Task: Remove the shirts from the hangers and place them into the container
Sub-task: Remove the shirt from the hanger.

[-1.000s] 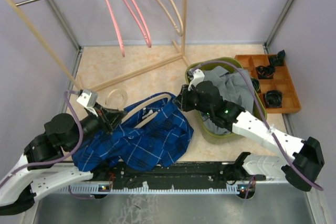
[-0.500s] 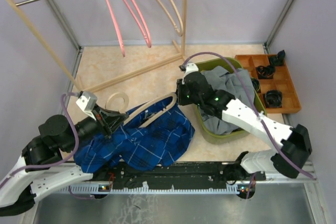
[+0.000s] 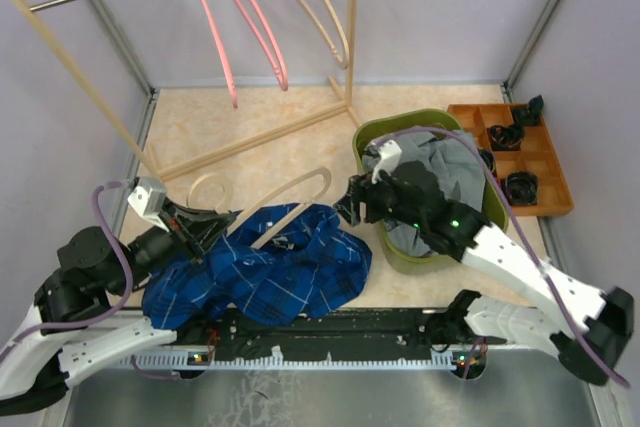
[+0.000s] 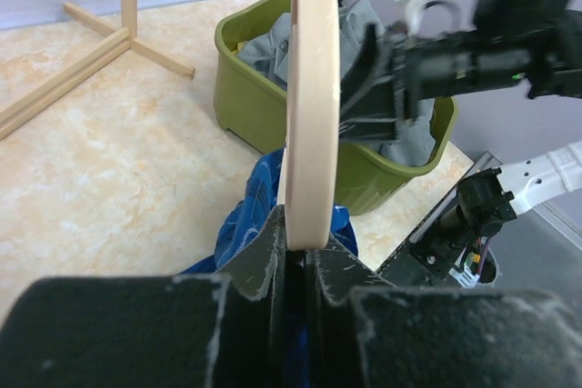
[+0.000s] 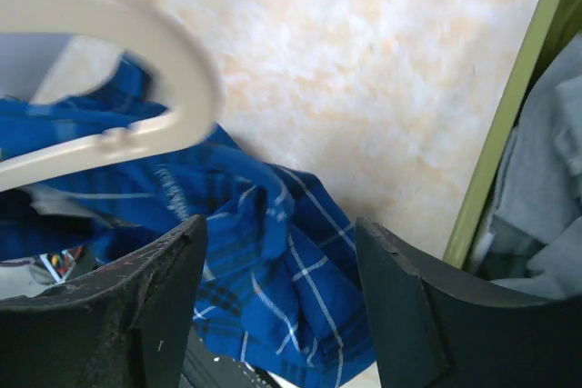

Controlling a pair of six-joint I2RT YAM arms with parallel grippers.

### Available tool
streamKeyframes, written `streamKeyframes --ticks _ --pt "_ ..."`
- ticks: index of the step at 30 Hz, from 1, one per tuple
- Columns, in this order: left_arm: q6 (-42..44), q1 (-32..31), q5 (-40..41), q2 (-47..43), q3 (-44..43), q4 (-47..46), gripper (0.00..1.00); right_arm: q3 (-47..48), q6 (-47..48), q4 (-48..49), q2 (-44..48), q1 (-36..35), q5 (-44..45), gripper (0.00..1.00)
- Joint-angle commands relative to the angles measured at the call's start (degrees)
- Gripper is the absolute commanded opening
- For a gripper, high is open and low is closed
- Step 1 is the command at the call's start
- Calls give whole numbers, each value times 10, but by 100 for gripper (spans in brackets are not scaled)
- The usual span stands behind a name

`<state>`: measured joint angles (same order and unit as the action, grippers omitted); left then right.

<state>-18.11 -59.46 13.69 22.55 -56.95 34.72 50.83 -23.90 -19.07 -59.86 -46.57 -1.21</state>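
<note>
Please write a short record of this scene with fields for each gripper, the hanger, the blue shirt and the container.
left gripper: shut on the pale hanger
right gripper: open, empty, between the blue shirt and the container
pale hanger: reaches over the blue shirt towards the container
blue shirt: crumpled on the table, outside the container
container: holds a grey shirt

White arms (image 3: pixel 512 263), black joints (image 3: pixel 85 253), trailing purple cables (image 3: pixel 430 131).

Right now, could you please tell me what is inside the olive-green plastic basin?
A crumpled grey shirt fills the olive-green plastic basin. Whatever lies beneath it is covered, and the right arm hides the near part.
</note>
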Motion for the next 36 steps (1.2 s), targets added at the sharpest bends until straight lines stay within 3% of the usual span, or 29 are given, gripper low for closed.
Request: streamKeyframes --ticks 1,6,11,21,25,28,31,33,34,36 --pt "10 1 -19 7 -1 -41 0 -23 84 59 120 1 -30 70" --pt "19 2 -65 24 -5 -52 0 -15 139 8 168 2 -46 75" --pt "24 1 -140 48 -12 -62 0 40 197 -59 145 2 -116 76" --pt "17 1 -202 55 -31 -63 0 80 279 -151 134 4 -240 74" --pt "16 1 -217 59 -37 -62 0 80 286 -162 141 4 -299 58" --pt "14 1 -204 58 -37 -54 0 71 281 -150 163 4 -309 35" --pt "13 1 -164 49 -33 -43 0 62 270 -138 193 4 -303 3" --pt "11 1 -128 41 -30 -41 0 56 259 -132 211 4 -303 0" --pt "8 1 -105 40 -29 -36 8 56 254 -131 218 4 -304 0" --pt "8 1 -70 44 -28 -22 33 57 237 -135 226 4 -299 0"
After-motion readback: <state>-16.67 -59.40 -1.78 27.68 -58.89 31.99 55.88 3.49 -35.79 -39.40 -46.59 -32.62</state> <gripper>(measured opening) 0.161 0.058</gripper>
